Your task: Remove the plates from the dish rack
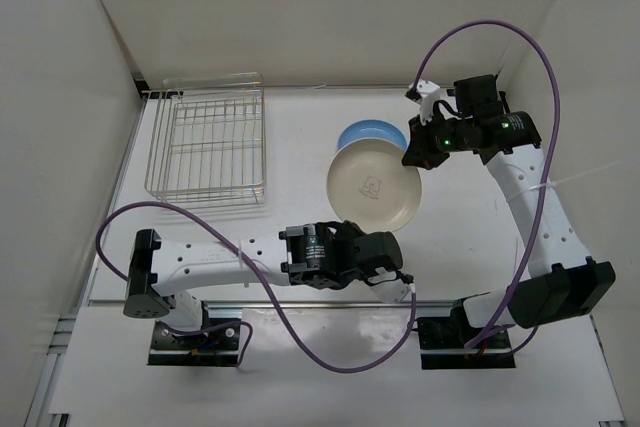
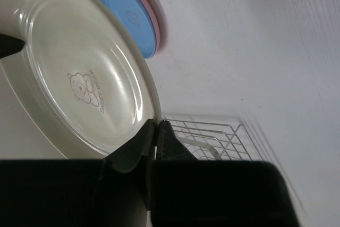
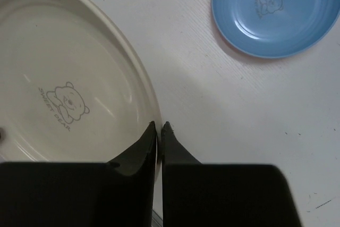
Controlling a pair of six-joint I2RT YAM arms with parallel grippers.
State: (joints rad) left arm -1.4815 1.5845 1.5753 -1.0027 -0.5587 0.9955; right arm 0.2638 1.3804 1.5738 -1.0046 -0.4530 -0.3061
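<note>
Left gripper [image 2: 158,128]: clamped shut on cream plate [image 1: 372,187] rim at 6 o'clock; right gripper [image 3: 159,128] likewise at 2. Blue plate [image 1: 368,134] atop pink plate [image 2: 157,27] crowding 12 o'clock; dish rack [image 1: 205,142] at 10.

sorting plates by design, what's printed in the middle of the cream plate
A grey bear outline with lettering on the cream plate, clearest in right wrist view.

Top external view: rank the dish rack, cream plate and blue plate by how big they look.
1. dish rack
2. cream plate
3. blue plate: unsure, since the cream plate covers much of it and lies in front, nearer the camera.
</note>
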